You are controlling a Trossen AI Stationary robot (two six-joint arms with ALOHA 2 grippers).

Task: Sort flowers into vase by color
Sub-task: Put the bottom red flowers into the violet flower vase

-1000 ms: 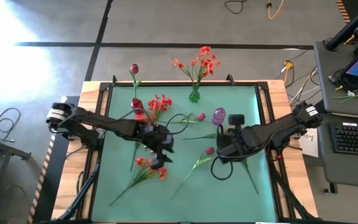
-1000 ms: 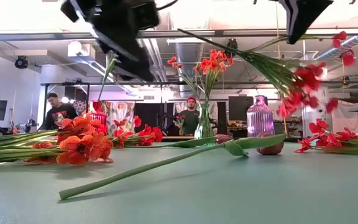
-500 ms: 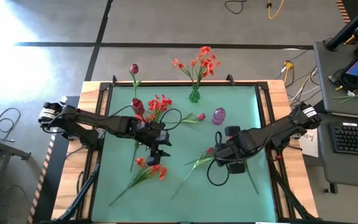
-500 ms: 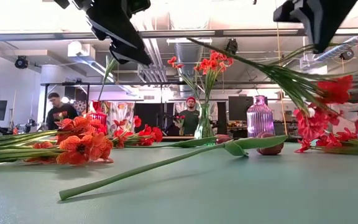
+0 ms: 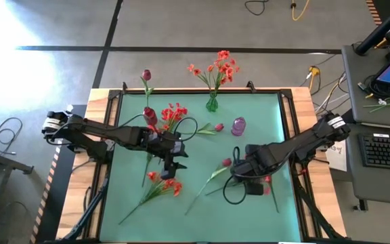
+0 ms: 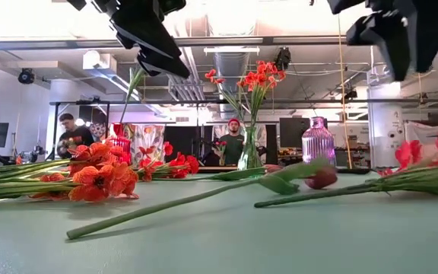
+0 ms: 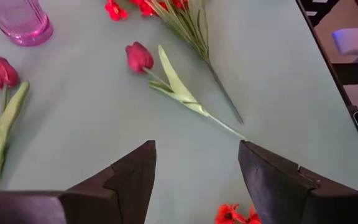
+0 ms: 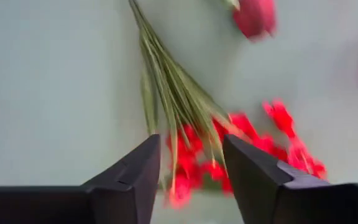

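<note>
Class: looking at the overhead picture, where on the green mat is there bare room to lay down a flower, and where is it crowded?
Bare mat lies between the green vase and the mat's right edge, and along the near edge. The middle is crowded: flowers, both grippers, the purple vase.

A matt green mat [image 5: 202, 129] covers the wood-edged table [image 5: 97, 102], beside a glossy purple glass vase [image 5: 238, 126].

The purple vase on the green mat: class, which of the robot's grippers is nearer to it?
The right gripper is nearer, a little toward the mat's front from the purple vase, above a red flower spray. The left gripper hovers farther off, out toward the mat's left.
</note>
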